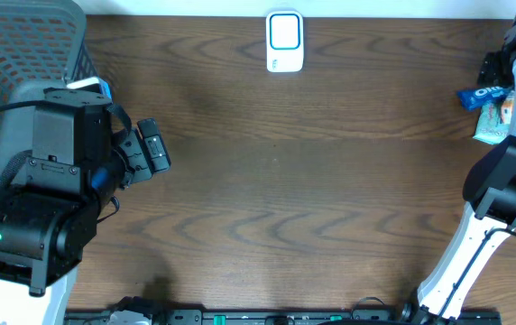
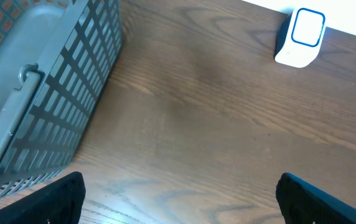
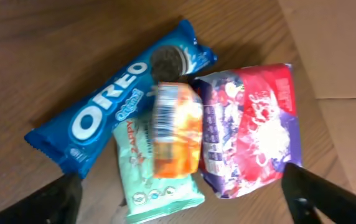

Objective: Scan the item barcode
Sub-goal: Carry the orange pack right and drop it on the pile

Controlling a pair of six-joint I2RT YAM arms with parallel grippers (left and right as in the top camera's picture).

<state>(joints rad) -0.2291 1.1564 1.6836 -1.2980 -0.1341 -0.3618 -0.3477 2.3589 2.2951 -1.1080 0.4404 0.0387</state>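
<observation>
A white barcode scanner (image 1: 285, 41) with a blue-outlined window stands at the table's far edge; the left wrist view has the scanner (image 2: 299, 37) at top right. Several snack packets lie in a pile at the table's right end. They are a blue Oreo pack (image 3: 116, 112), a mint-green packet (image 3: 159, 186), an orange packet (image 3: 177, 127) lying on top with a barcode showing, and a purple-pink bag (image 3: 252, 130). My right gripper (image 3: 184, 202) hangs open above the pile, holding nothing. My left gripper (image 2: 181, 199) is open over bare wood beside the basket.
A grey slatted basket (image 1: 23, 45) fills the far left corner; its wall (image 2: 72, 93) runs close along my left gripper. The left arm's black body (image 1: 50, 181) sits in front of the basket. The right arm (image 1: 474, 235) partly covers the Oreo pack (image 1: 485, 93).
</observation>
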